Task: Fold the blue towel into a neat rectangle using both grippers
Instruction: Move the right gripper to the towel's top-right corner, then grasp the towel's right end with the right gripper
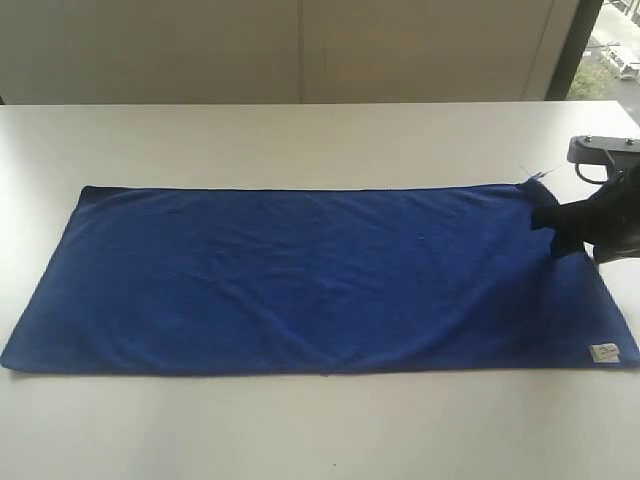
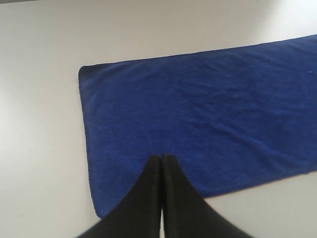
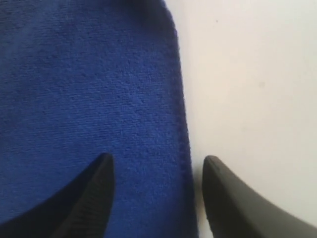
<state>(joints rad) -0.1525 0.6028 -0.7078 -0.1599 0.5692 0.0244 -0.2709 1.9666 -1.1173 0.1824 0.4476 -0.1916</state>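
Tabletop (image 1: 300, 140): white, plain, carrying one item. Blue towel (image 1: 300, 280): one, deep blue microfibre, spread flat in a single layer with shallow creases, not yet folded. Its long axis runs left to right across the exterior view and its short edges lie at either end. Right fingers (image 3: 99, 188): black, spread apart and holding nothing. They are set low over the towel's right short edge, towards its far corner, with one finger above the cloth and the other above bare tabletop, so the hem runs between them. Whether they touch the surface cannot be told. Left fingers (image 2: 148, 198): black, pressed together with nothing between them, poised above the towel's near long edge close to its left end; this arm is out of the exterior view. White label (image 1: 604, 352): small, sewn at the near right corner. Loose threads (image 1: 535, 176): a few, at the far right corner. Assessment: the right arm is nearer a usable grip, since its edge lies directly between the fingers; the left would need to open first.
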